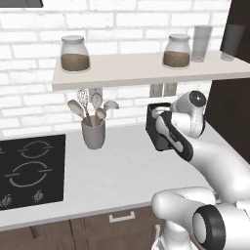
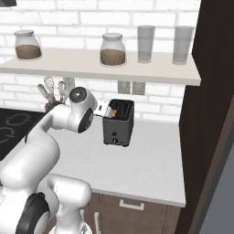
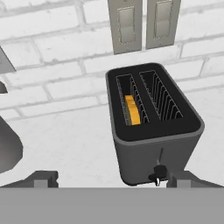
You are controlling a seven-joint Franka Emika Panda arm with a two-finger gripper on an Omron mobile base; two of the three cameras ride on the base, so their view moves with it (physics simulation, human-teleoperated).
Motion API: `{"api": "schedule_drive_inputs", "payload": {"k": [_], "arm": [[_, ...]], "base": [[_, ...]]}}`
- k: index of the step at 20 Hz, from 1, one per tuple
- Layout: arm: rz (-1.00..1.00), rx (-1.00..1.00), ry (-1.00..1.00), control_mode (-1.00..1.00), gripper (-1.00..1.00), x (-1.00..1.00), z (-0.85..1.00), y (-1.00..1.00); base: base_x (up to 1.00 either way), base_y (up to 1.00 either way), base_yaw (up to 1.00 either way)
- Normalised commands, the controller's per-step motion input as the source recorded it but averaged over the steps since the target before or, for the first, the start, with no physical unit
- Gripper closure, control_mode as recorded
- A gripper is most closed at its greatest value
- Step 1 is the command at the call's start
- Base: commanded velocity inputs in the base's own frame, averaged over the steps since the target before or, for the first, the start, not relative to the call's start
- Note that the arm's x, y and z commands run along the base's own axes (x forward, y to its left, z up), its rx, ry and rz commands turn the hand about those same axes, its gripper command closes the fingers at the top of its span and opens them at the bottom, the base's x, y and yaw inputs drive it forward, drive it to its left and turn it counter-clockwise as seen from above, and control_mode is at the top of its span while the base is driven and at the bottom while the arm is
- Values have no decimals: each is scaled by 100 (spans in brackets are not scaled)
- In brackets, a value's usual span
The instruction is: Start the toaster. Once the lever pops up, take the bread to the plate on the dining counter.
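The dark toaster [image 3: 153, 131] stands on the white worktop against the brick wall, its slots facing up. A golden slice of bread [image 3: 132, 109] sits low in the left slot; the right slot holds nothing. On the toaster's front face, the small lever with its black knob [image 3: 158, 174] sits low. My gripper [image 3: 114, 178] hovers above and in front of the toaster, open, with the fingertips [image 3: 42, 178] spread wide. The right base view shows the hand [image 2: 103, 108] just left of the toaster [image 2: 119, 123]. In the left base view my arm hides most of the toaster [image 1: 154, 128]. The plate and the dining counter are out of view.
A grey utensil cup [image 1: 93, 133] stands left of the toaster, and a black hob [image 1: 29, 168] lies further left. A shelf [image 2: 105, 66] with jars and glasses runs above. Wall light switches are behind the toaster. A tall dark cabinet [image 2: 215, 114] bounds the worktop on the right.
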Motion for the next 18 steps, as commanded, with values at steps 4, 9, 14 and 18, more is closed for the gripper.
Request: {"api": "schedule_drive_inputs", "payload": {"k": [4, 9, 14, 18], "arm": [[0, 0, 0, -100, -100, 0, 0, 0], [0, 0, 0, -100, -100, 0, 0, 0], [0, 0, 0, -100, -100, 0, 0, 0], [0, 0, 0, -100, -100, 0, 0, 0]], "base": [[0, 0, 0], [0, 0, 0], [0, 0, 0], [0, 0, 0]]}}
